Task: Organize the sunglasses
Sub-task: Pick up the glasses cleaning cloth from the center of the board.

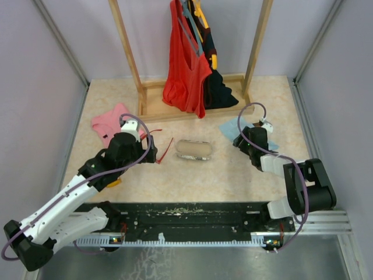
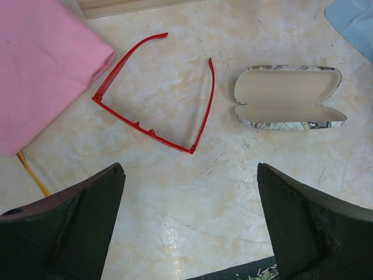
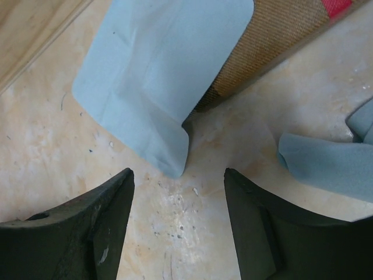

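Marbled beige table [image 1: 233,175], grey walls. Left gripper [image 2: 189,172]: fingers spread wide, holding nothing, just short of the sunglasses [image 2: 143,126]. These lie on the table between pink cloth [image 2: 41,70] and open case [image 2: 288,96]. The front bar runs diagonally; the unfolded arms point away toward the wooden rack [image 1: 129,52]. Right gripper [image 3: 178,175]: spread, empty, at a corner of the blue cloth [image 3: 169,64].

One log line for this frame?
left gripper: open, near sunglasses | sunglasses: unfolded, on table | case: open, empty | right gripper: open, at cloth edge
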{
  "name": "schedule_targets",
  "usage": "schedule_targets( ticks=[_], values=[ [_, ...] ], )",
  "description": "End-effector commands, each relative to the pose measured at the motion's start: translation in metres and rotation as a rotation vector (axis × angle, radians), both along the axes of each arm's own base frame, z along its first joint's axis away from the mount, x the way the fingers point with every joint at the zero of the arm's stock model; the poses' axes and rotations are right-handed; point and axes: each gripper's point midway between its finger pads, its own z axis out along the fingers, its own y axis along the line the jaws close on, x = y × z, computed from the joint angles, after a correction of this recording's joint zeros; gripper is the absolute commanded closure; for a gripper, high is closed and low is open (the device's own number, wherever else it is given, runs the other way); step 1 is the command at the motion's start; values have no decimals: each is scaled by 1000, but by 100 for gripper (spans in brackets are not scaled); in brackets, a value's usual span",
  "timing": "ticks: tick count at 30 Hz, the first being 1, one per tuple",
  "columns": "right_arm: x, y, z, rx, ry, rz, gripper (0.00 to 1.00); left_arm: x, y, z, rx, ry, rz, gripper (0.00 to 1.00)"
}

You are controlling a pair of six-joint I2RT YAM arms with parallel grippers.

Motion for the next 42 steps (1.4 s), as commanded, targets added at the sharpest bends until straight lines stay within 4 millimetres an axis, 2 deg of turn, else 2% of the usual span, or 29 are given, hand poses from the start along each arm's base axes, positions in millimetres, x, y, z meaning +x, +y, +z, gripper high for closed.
schedule_targets(
  ticks=[1,14,22,31,35,38,42],
  values=[
    [31,3,26,39,-123,-16,37,2,9,-5,38,0,24,0],
    [42,1,7,62,-115,-42,48,2,7,-9,43,13,18,0],
    [43,4,4,71,-125,-31,60,2,7,-10,44,15,21,0],
    [49,4,8,68,-145,-22,73,2,8,-11,48,16,26,0],
    [52,6,12,67,-157,-9,85,2,7,-12,50,21,24,0],
    [52,7,19,68,-176,4,91,2,7,-12,49,23,26,0],
    [51,6,39,47,-211,22,100,2,8,-10,44,14,28,0]
  ],
)
